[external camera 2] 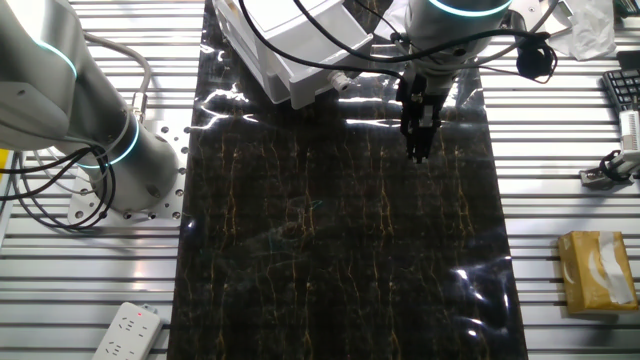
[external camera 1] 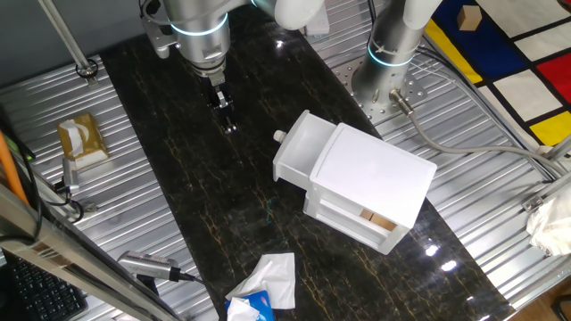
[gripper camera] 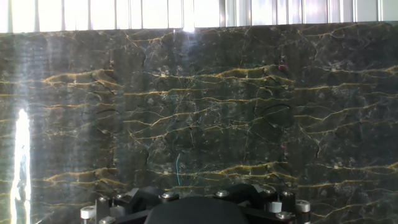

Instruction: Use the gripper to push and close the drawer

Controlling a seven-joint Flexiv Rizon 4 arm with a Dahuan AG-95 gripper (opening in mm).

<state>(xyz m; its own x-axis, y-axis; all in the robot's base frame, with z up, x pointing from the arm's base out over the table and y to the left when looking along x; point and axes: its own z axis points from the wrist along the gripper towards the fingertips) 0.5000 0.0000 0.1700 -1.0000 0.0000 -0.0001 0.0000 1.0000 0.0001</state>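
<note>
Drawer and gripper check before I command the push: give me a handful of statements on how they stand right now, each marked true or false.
1. The drawer with the knob is pulled out of the white cabinet. True.
2. The gripper is pressing on the drawer front. False: it hangs over the dark marble tabletop, apart from the drawer, with bare surface between them.
3. The gripper holds a tan block. False: nothing is between its fingers; tan blocks show only in the cabinet's lower, knobless drawer and on the coloured mat.
4. The hand view shows the drawer ahead of the fingers. False: it shows only marble.
5. A crumpled white tissue lies on the marble near one edge. True.
</note>
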